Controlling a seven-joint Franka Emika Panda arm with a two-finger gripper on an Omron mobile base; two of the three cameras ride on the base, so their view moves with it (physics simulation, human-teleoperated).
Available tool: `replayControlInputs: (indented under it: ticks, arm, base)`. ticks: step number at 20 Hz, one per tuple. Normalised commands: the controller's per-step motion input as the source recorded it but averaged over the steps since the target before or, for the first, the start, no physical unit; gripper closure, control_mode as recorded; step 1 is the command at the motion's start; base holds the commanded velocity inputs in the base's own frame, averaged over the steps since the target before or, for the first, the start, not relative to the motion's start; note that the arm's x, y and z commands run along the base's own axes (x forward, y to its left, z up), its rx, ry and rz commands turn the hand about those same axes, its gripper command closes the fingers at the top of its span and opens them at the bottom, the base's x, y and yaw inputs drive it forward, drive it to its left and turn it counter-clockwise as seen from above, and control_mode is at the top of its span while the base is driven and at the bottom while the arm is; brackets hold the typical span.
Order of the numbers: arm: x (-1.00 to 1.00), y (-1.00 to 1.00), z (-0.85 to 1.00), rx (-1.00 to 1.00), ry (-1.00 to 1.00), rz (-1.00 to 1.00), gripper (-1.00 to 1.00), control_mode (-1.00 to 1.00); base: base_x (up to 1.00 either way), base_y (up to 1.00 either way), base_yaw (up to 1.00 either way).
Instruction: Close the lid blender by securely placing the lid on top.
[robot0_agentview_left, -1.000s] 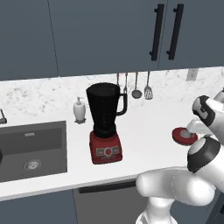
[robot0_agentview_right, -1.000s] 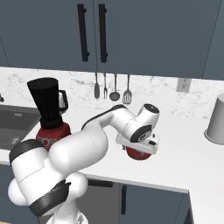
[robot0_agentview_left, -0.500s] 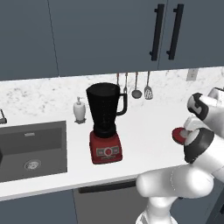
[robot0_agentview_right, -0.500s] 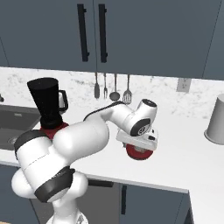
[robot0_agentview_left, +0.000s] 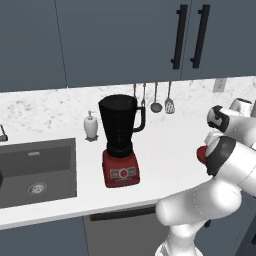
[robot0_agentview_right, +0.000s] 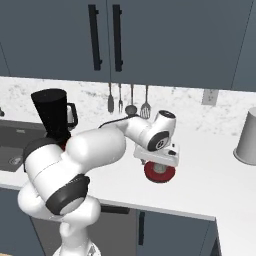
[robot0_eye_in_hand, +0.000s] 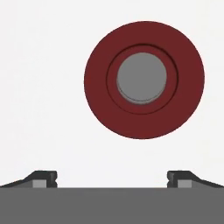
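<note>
The lid (robot0_eye_in_hand: 144, 80) lies flat on the white counter (robot0_agentview_right: 210, 180), well to the right of the blender (robot0_agentview_left: 120, 142), whose jar top is uncovered. The gripper (robot0_eye_in_hand: 112, 179) hangs directly above it, jaws spread wide and holding nothing. Since the earlier frames the hand has risen away from the lid; lid and blender are unmoved.

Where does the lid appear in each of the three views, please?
Left base view: the lid is a red sliver at the right, mostly hidden behind the arm's dark joint.
Right base view: the lid lies on the counter at centre, under the claw.
Hand view: the lid sits above centre, grey knob facing the camera.
Shared landmark in both base views: the blender, to the lid's left.
</note>
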Motion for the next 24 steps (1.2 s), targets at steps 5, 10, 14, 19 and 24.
replayControlInputs:
  ticks: [5,10,14,19,24]
  arm:
    - [0.20,0.00,-0.02,-0.04,0.00,-0.02,-1.00,-1.00]
    - [0.02,0.00,-0.20,-0.05,0.00,-0.02,-1.00,-1.00]
    - [0.13,0.00,-0.16,-0.04,0.00,-0.03,-1.00,-1.00]
    - [0.22,0.00,-0.14,-0.01,0.00,-0.01,-1.00,-1.00]
    - [0.24,0.00,-0.18,0.00,0.00,0.00,-1.00,-1.00]
  base:
    - [0.00,0.00,0.00]
    - [0.00,0.00,0.00]
    - [0.00,0.00,0.00]
    - [0.00,0.00,0.00]
    - [0.00,0.00,0.00]
